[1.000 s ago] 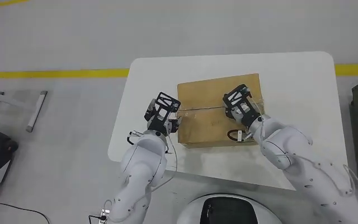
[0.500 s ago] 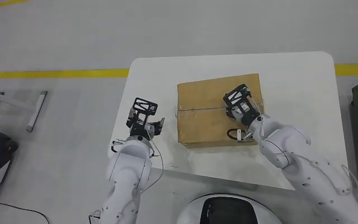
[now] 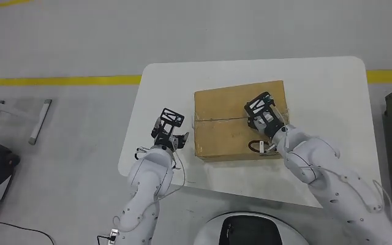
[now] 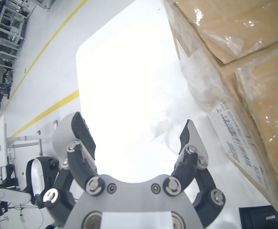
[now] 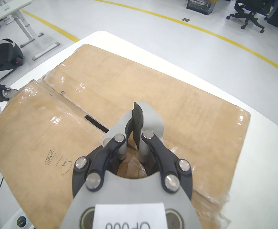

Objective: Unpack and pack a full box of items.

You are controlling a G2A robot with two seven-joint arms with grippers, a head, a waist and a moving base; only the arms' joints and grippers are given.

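Ops: Box [image 3: 239, 119] position?
Rig: Cardboard, sitting mid tabletop [image 3: 318, 79] in the top view. Flaps down. Seam [image 3: 220, 118] runs 9 to 3 o'clock across the lid, with glossy clear tape [image 5: 53, 116] over it and along the edges.

Ops: Right pincer [image 5: 136, 108]?
Rig: Pressed together, ribbed pads meeting. It sits low over the lid on the seam line, toward the box's 3 o'clock edge. Can't tell whether it touches the cardboard, or whether any tape is caught between the pads.

Ops: Is the seam fully closed?
Rig: Not quite. There's a narrow dark slot [image 5: 96, 123] between the flaps, just ahead of that pincer. A handwritten scribble [image 5: 57, 161] is on the 6 o'clock flap.

Ops: Left pincer [image 4: 132, 119]?
Rig: Spread wide, pads well apart. It's over bare tabletop just beside the box's 9 o'clock wall, not touching it, pointing toward 12 o'clock.

Ops: Anything on that wall?
Rig: A barcode label [image 4: 236, 138] is stuck on it. Translucent film [image 4: 195, 86] hangs off the wall below the seam end. A loose bit of it lies on the tabletop near the pincer's box-side finger [image 4: 187, 134].

Ops: Surroundings?
Rig: Yellow floor stripe [image 3: 67, 79] off the tabletop's 9 o'clock side. In the right wrist view, an office chair [image 5: 249, 13] stands on the floor well beyond the box.
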